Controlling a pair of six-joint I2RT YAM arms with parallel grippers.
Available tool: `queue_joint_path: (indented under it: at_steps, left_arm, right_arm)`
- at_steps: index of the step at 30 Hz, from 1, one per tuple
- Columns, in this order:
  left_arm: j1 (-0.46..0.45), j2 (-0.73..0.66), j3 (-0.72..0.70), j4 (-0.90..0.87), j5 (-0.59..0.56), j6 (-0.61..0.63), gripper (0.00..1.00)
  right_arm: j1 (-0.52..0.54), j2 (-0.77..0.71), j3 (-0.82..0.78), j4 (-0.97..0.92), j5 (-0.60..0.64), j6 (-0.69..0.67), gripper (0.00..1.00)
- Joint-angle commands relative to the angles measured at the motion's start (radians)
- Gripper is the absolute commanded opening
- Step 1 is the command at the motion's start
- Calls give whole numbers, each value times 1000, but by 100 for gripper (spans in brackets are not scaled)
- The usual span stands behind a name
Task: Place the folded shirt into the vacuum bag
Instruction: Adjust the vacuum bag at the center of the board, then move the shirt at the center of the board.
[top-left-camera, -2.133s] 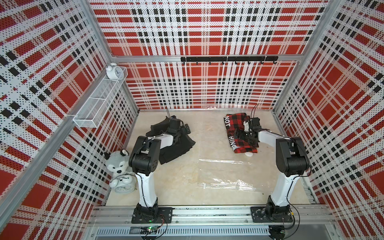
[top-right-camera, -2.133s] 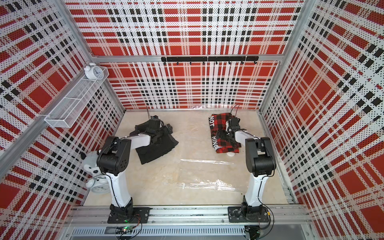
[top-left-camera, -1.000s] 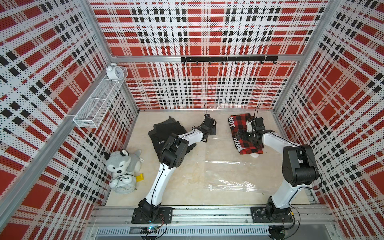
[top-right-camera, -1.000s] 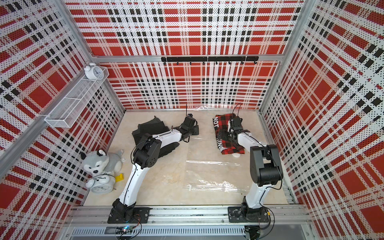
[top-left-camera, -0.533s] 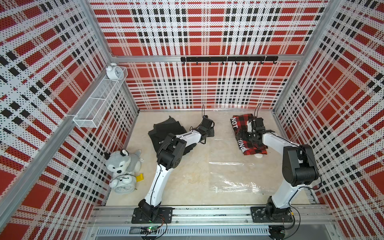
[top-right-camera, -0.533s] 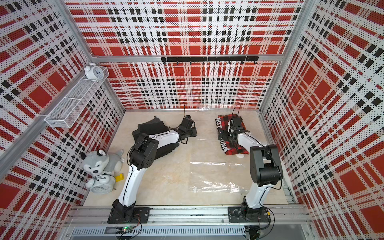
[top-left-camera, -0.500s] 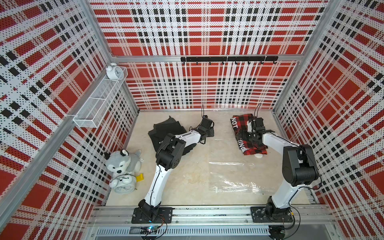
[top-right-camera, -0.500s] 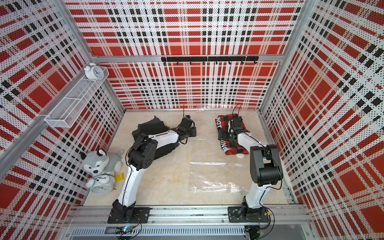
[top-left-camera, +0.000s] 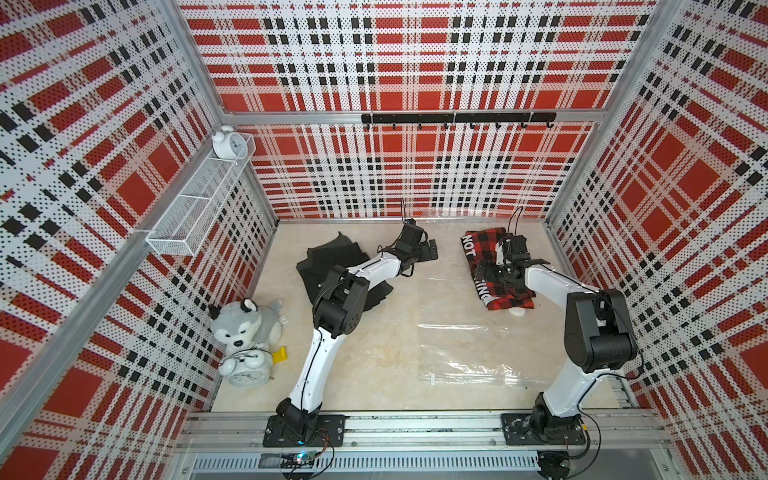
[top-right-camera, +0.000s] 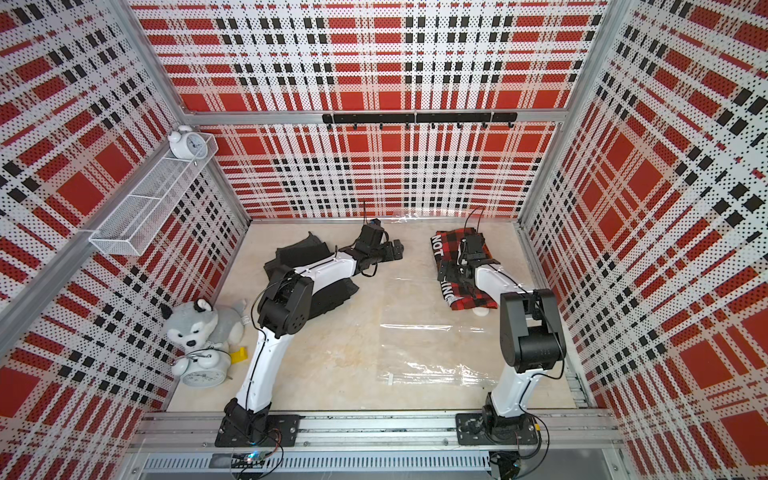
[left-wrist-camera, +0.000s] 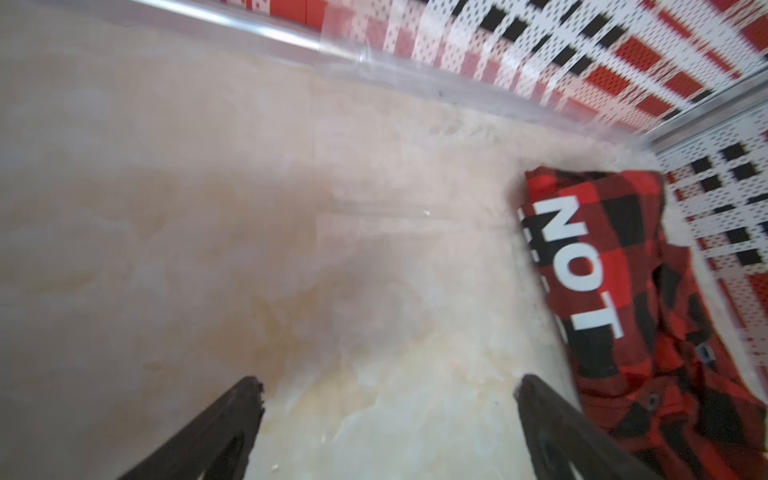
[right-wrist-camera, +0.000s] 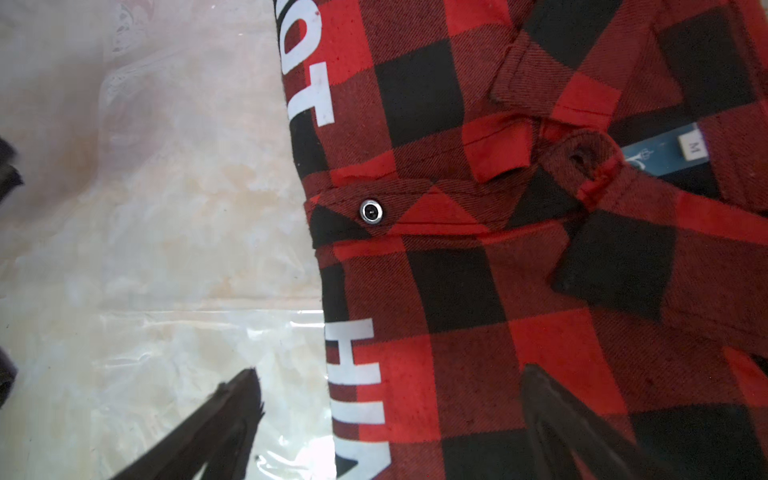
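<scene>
Right arm (top-left-camera: 548, 286) hides part of the folded shirt (top-left-camera: 484, 246) in both top views; left wrist view is blurred.

Both arms are stretching far forward from their bases, and the left gripper (left-wrist-camera: 388, 379) and right gripper (right-wrist-camera: 390, 374) are both sitting with jaws spread wide apart.

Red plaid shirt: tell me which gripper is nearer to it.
Right. The right gripper is open directly over the red plaid shirt; the left gripper is open off to its side, apart from it.
</scene>
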Motion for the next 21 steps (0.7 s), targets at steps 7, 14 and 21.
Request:
queue_joint_path:
  at_steps: [7,14,21]
  left_arm:
    - [-126,128,136,-240,-276,10,98]
    - [-146,189,181,-253,-263,-7,79]
    - [-147,113,102,-191,-253,-12,9]
  right_arm:
    - [5,15,4,-5,15,-9,100]
    - [5,4,-21,3,25,-9,100]
    - [5,9,-25,1,30,-11,100]
